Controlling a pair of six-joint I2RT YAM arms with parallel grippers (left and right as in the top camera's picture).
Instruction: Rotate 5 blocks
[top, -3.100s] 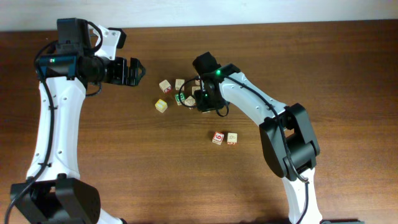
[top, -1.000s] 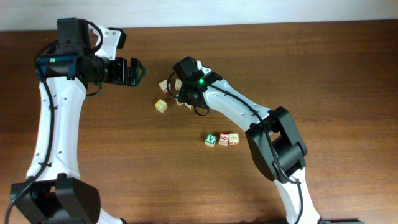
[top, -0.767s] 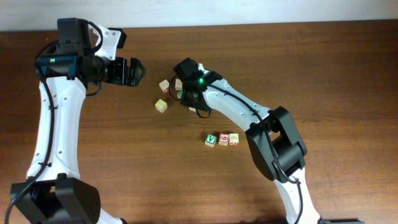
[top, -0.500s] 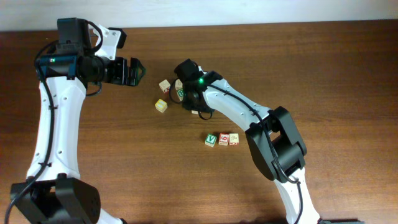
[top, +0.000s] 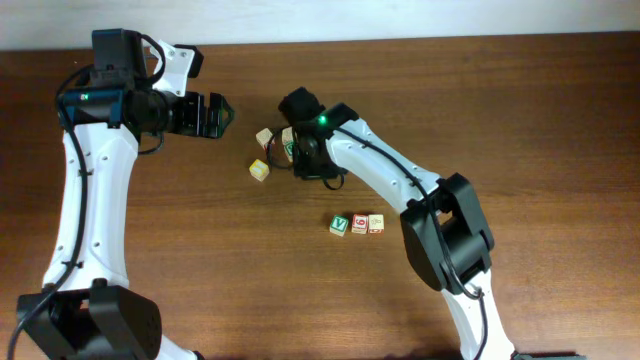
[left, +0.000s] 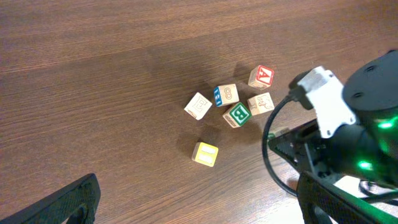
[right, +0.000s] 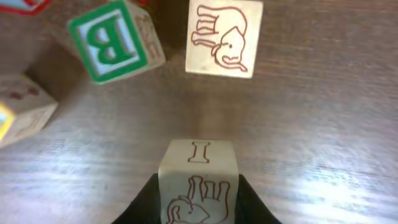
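Note:
In the right wrist view my right gripper (right: 199, 190) is shut on a pale block (right: 199, 167) marked with an "I" and an elephant outline, one dark finger on each side. Beyond it on the table lie the green "B" block (right: 115, 40) and another pale elephant block (right: 224, 37). From overhead the right gripper (top: 304, 163) sits over that cluster and hides the held block. A row of three blocks stands nearer the front: green "V" (top: 339, 224), red digit (top: 359, 224), pale (top: 376, 223). My left gripper (top: 222, 115) hangs open and empty to the left of the cluster.
A yellow-faced cube (top: 259, 170) lies left of the cluster, and a red-and-white cube (left: 261, 77) lies at its far side. Two more pale cubes (left: 198, 106) (left: 226, 95) lie beside the "B". The right arm (top: 400, 185) stretches across the table's middle.
The right gripper's jaws have closed onto the pale "I" block beside the cluster. The left arm has not moved.

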